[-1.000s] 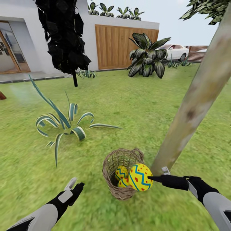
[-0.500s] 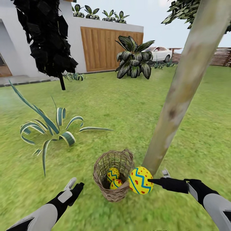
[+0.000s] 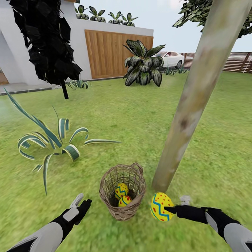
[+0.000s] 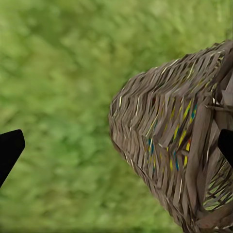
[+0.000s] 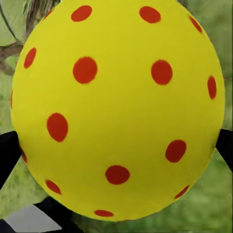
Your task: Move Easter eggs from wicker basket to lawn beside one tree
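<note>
The wicker basket [image 3: 134, 206] stands on the lawn [image 3: 140, 119] with two Easter eggs [image 3: 121, 190] [image 3: 125, 201] inside. A third yellow egg [image 3: 160, 206] with red dots and a blue zigzag is low over the grass just right of the basket, in front of the foot of the leaning pale tree [image 3: 189, 115]. My right gripper [image 3: 173, 204] is shut on that egg [image 5: 116, 97], a fingertip [image 5: 7, 150] at each side. My left gripper [image 3: 84, 199] is open over grass left of the basket, whose woven wall [image 4: 165, 136] is close ahead of it.
A striped agave [image 3: 52, 140] spreads on the lawn left of the basket. Further back stand a black-leaved thin tree [image 3: 45, 45], a broad-leaved plant [image 3: 143, 66], a wooden gate [image 3: 112, 52] and a white car [image 3: 171, 57]. Open grass lies right of the trunk.
The camera has turned right, shifting the scene left. My right gripper carried the egg from the basket's rim down and rightwards to the trunk's foot. The left arm has stayed put.
</note>
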